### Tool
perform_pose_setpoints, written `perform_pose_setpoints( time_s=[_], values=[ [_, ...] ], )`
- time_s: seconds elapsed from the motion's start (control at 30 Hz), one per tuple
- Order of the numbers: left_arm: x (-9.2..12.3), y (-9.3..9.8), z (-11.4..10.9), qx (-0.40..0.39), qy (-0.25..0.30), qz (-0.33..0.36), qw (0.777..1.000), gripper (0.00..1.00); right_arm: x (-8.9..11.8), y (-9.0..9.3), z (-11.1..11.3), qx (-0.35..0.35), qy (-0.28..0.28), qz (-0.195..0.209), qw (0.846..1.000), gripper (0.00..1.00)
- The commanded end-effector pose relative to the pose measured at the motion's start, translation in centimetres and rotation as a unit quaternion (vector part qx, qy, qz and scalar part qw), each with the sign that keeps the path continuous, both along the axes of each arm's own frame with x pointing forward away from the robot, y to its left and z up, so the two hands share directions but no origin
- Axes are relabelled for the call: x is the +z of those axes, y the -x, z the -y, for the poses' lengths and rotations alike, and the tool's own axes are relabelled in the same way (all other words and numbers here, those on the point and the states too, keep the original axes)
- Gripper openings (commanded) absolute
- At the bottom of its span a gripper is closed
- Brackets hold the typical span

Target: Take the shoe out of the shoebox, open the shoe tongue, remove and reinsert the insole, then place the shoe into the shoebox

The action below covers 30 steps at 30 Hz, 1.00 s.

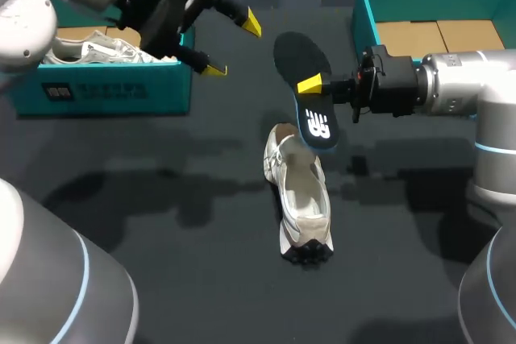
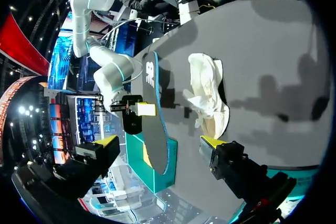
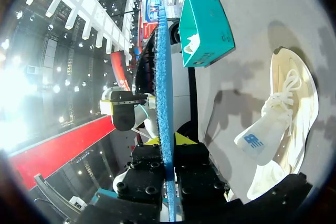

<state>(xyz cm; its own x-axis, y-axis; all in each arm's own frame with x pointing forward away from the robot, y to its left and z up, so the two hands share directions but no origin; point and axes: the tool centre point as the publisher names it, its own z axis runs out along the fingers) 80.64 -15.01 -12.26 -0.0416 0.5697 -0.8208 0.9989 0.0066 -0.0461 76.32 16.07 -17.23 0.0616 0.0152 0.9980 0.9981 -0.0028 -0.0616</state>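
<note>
**R hand pinching insole over shoe; L hand released, nothing in it.**

R hand (image 3: 167, 141) comes in from the right side, both yellow tips clamped on the edge of the dark insole (image 1: 300, 55). The insole is up in the air, dark side w/ logo facing the robot, its lower end just above the laced front of the white shoe (image 1: 300, 207). The shoe lies on the dark table (image 1: 161, 223) near the middle, outside both boxes, tongue (image 3: 252, 139) pulled out. L hand (image 1: 232, 46) hangs w/ fingers spread wide by the near corner of the teal shoebox (image 1: 121, 90) at left, which holds another white shoe (image 1: 97, 47). A 2nd teal box (image 1: 367, 18) sits at far right behind the R arm, cardboard showing inside.
</note>
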Motion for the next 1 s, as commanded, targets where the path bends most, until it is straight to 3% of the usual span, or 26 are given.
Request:
perform_pose_setpoints(
  time_s=[0.03,0.2,0.63,0.93,1.0],
  values=[
    [-0.5,0.4,-0.2,0.007,0.1,0.004,0.995,1.0,0.0,0.1,-0.1,-0.001,0.001,0.0,1.0,0.0],
    [-0.5,0.4,-0.2,0.007,0.1,0.004,0.995,1.0,0.0,0.1,-0.1,-0.001,0.001,0.0,1.0,0.0],
    [-4.2,0.4,2.9,0.104,0.184,-0.003,0.977,1.0,0.6,0.4,-1.2,-0.019,-0.02,-0.004,1.0,0.0],
    [-4.6,0.6,4.4,0.112,0.211,-0.025,0.971,1.0,0.9,1.0,-2.0,-0.03,-0.032,-0.008,0.999,0.0],
    [-4.7,0.5,4.7,0.114,0.215,-0.026,0.97,0.95,0.8,1.1,-2.1,-0.03,-0.035,-0.01,0.999,0.0]
  ],
)
